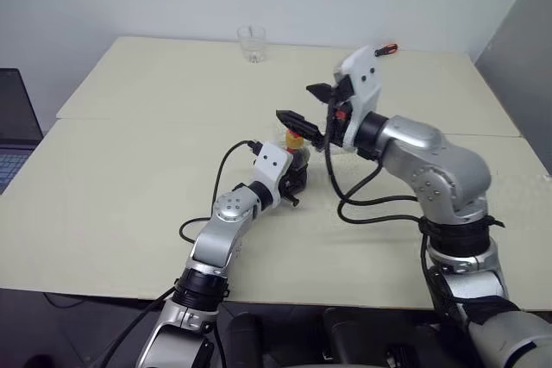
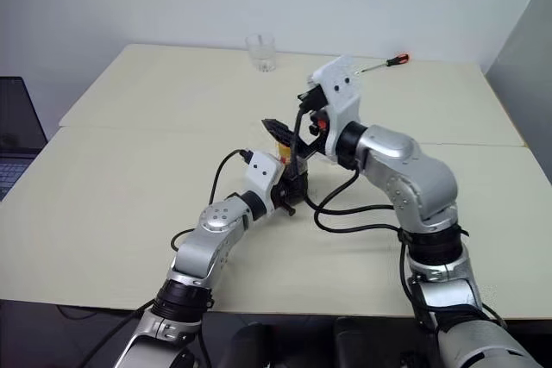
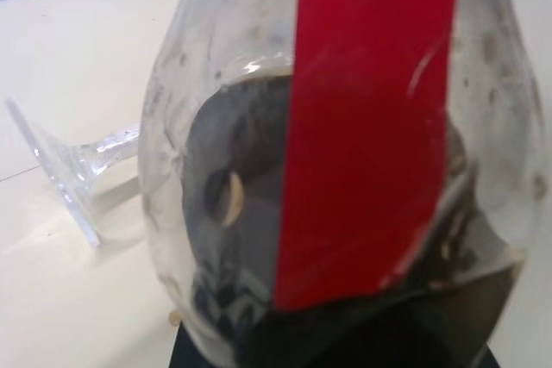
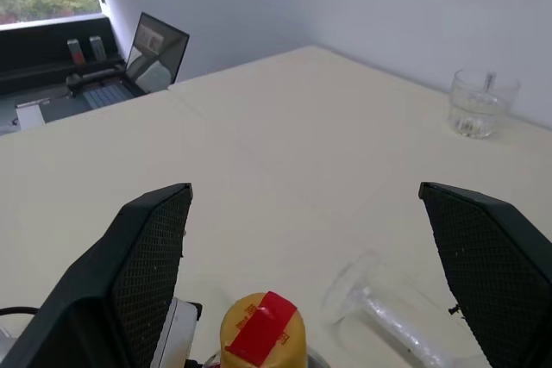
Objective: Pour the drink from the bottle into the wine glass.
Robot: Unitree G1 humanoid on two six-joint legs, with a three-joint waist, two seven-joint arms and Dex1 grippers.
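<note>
Worktop (image 1: 129, 178): pale cream, carrying everything below.
Laptop (image 4: 155, 49): beside the worktop's left edge, lid up.
Right pincer (image 4: 319, 273): fingers spread wide, empty, raised above the bottle.
Left pincer (image 1: 295, 180): closed around the bottle's body, near the worktop's middle.
Bottle (image 3: 345, 170): upright, red label, yellow cap (image 4: 261, 331), dark drink (image 3: 233, 170) inside.
Wine glass (image 4: 388, 312): lying on its side just beside the bottle.
Tumbler (image 1: 252, 43): far edge, well apart.
Screwdriver (image 2: 384, 62): far right.

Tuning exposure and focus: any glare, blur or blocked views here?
Left wrist view: the bottle sits so close that it blurs, its red label blocking the middle. Right wrist view: bright window at one corner, the tumbler sharp. Left eye view: even light, soft shadows on the table.
</note>
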